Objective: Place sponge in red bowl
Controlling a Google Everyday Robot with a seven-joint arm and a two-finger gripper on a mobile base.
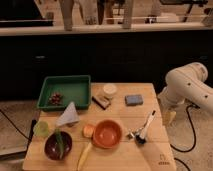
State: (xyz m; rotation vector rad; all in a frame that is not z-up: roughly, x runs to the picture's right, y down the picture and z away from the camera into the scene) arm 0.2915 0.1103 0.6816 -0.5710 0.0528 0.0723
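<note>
The sponge (133, 100) is a blue-grey rectangle lying flat at the back right of the wooden table (155, 150). The red bowl (107, 133) stands upright near the table's front middle and looks empty. My white arm (189, 86) comes in from the right. The gripper (170, 117) hangs just off the table's right edge, to the right of the sponge and a little nearer the front, apart from it. It holds nothing that I can see.
A green tray (75, 85) with small dark items is at the back left. A white cup (109, 90), a brown block (101, 101), a brush (145, 127), a dark bowl (58, 145), a green cup (42, 129), a folded cloth (67, 116) and a yellow banana (85, 154) lie around the red bowl.
</note>
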